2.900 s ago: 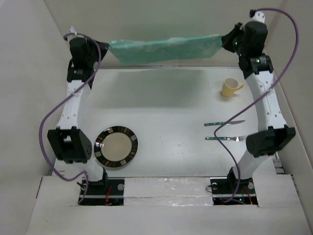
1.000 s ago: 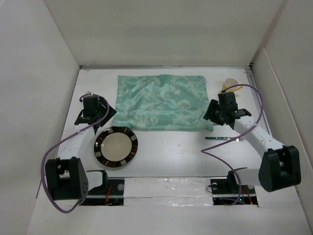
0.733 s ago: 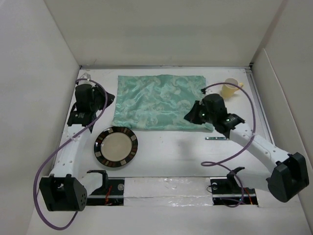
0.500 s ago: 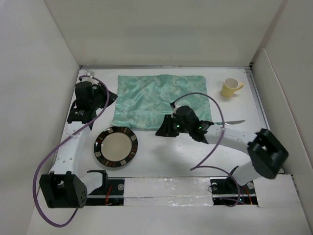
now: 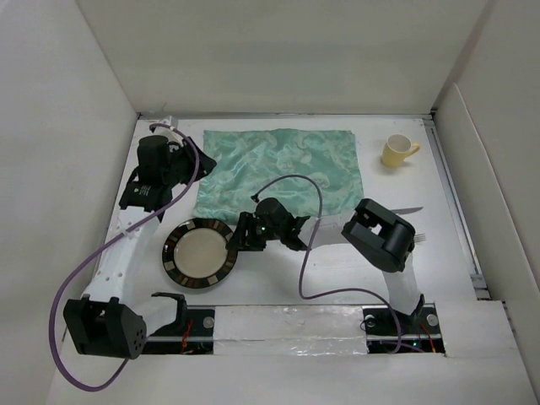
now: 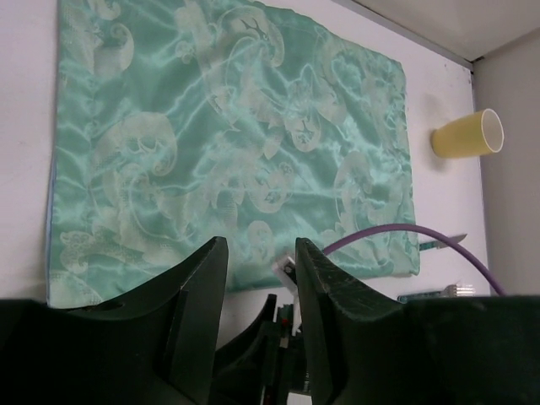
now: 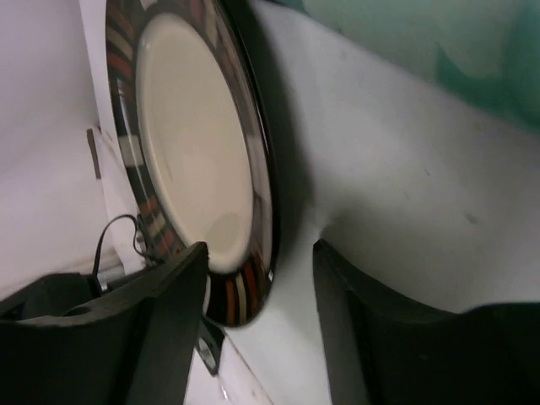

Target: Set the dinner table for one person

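Now the right gripper sits at the plate's rim

Farthest left, the left gripper point(image 5: 189, 163) hovers above the dinner table point(image 5: 278, 278), just off the left edge of the sea-green patterned cloth point(image 5: 278, 173). Its wrist camera looks down between two spread fingers point(image 6: 198, 287) and sees only cloth, white table and part of the right gripper in the gap, so it holds nothing.

Near it, towards the front, the dark-rimmed plate point(image 5: 200, 253) lies flat on the white surface, just clear of the cloth's near-left corner. The right gripper point(image 5: 242, 234) is low at the plate's right side. In its own view the jaws stand apart and the plate's striped rim point(image 7: 253, 211) runs into the gap between them. Whether either finger touches it is hard to tell, since the picture is blurred.

Half a second ago this gripper was further right, at the cloth's near edge. It has since swung left to the plate, while the left arm has barely moved and the cloth lies spread as before.

A purple cable point(image 5: 287, 181) loops over the cloth behind the right wrist. Further right, the right arm's elbow now covers most of the knife point(image 5: 412, 208) and fork point(image 5: 420, 239), leaving only their tips showing. The yellow mug point(image 5: 396, 150) stands upright at the far right, beside the cloth.
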